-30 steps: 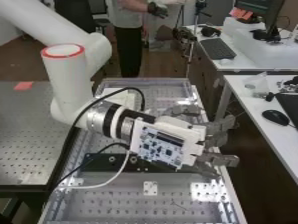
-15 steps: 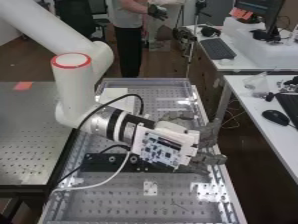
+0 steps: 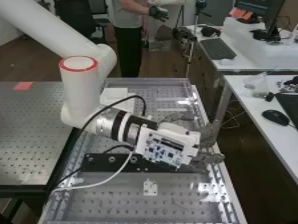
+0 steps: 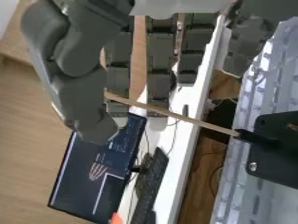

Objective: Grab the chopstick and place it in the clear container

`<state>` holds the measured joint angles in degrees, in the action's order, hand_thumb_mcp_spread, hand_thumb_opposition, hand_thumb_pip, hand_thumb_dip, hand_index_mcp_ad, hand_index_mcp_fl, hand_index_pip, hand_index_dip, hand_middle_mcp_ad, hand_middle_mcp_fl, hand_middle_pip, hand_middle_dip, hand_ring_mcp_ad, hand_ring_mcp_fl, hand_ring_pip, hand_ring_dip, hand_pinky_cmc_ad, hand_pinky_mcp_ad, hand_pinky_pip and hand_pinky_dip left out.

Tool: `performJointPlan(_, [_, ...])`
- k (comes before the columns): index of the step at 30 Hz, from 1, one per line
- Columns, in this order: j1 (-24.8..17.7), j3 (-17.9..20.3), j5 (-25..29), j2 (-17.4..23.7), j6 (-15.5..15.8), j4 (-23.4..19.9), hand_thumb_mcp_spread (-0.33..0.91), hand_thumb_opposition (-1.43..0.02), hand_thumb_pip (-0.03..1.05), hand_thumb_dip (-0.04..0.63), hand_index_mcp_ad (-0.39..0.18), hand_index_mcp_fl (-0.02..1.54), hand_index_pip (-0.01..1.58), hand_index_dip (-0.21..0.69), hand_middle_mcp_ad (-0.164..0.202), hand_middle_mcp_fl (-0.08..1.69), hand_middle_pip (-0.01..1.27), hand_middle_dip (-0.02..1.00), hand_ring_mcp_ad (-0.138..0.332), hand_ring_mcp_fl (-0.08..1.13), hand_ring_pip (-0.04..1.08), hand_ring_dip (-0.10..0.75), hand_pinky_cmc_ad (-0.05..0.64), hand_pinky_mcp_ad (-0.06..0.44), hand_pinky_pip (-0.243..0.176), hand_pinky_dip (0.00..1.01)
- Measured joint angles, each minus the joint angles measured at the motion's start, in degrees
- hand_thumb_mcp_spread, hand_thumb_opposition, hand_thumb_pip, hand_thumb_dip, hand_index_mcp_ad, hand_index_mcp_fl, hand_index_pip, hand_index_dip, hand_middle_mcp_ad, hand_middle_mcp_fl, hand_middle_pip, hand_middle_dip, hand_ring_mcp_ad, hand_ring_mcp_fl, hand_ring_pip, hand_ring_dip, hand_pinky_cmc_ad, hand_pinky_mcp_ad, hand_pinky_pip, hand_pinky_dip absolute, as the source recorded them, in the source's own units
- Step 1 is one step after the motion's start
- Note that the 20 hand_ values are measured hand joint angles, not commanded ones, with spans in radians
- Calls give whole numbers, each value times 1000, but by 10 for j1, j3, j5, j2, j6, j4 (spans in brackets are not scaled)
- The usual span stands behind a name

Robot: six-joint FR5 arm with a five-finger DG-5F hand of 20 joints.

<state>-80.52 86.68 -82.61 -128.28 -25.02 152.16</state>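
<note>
The white arm (image 3: 81,92) comes in from the far left and slants down over the bench (image 3: 120,200), with the hand (image 3: 211,134) above its right side, past the right end of a black bar (image 3: 113,163) that lies across the bench. A flat circuit board (image 3: 165,150) is fixed to the back of the hand.

In the wrist view, the fingers (image 4: 159,65) are straight and somewhat spread, with gaps between them, and the thumb (image 4: 83,97) is set apart from them, bent toward their tips. The chopstick (image 4: 199,122) is a thin, light brown stick that runs across the fingertips, one end beside the thumb. Its other end meets the narrow prong of a black block (image 4: 279,150) above the clear, ridged bench surface. Whether the thumb or any finger presses on the chopstick cannot be told.

On the bench, a white sheet (image 3: 114,95) lies toward the far left, and a small metal plate (image 3: 150,188) sits on the near part. A black cable (image 3: 103,110) loops along the arm, and a white cable (image 3: 110,179) curves from near the circuit board to the near left.

To the right of the bench, a white desk (image 3: 249,107) holds a black mouse (image 3: 276,117) and, farther off, a crumpled-looking clear plastic thing (image 3: 256,86).
</note>
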Motion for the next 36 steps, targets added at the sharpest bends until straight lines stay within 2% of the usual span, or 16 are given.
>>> performJointPlan(7, [6,-6,16,-2,4,-6,487,-834,590,370,-204,572,468,267,37,750,127,721,70,264,101,330,379,316,-59,173])
performJointPlan(10, [8,-8,19,-3,4,-4,503,-836,588,370,-204,541,604,267,37,750,127,721,66,278,101,330,365,311,-59,173])
performJointPlan(11, [8,-9,18,-3,5,-4,501,-834,588,370,-204,543,653,267,37,747,127,721,70,279,103,335,367,311,-47,176])
performJointPlan(14, [9,-11,19,-4,5,-3,501,-833,588,354,-204,517,801,267,37,754,129,721,70,281,103,379,367,312,-40,176])
performJointPlan(17, [8,-13,20,-6,5,-3,517,-833,562,356,-204,513,885,265,37,726,134,721,51,281,105,384,361,311,-44,176])
performJointPlan(20, [8,-15,20,-7,4,-2,534,-833,546,354,-202,506,918,265,37,703,141,733,51,281,101,412,361,312,-35,176])
performJointPlan(28, [8,-25,20,-10,5,5,532,-827,546,351,-220,515,850,251,37,670,164,747,54,283,108,442,358,312,-31,176])
performJointPlan(31, [8,-26,21,-11,7,8,532,-824,545,349,-222,513,785,251,37,693,209,747,51,316,105,445,367,312,-31,176])
performJointPlan(32, [8,-27,22,-12,7,9,532,-824,534,346,-223,511,768,248,37,688,227,747,37,330,103,445,361,312,-31,176])
performJointPlan(36, [8,-28,24,-13,6,10,552,-824,524,340,-220,515,737,251,33,740,246,747,37,328,106,459,354,311,-35,176])
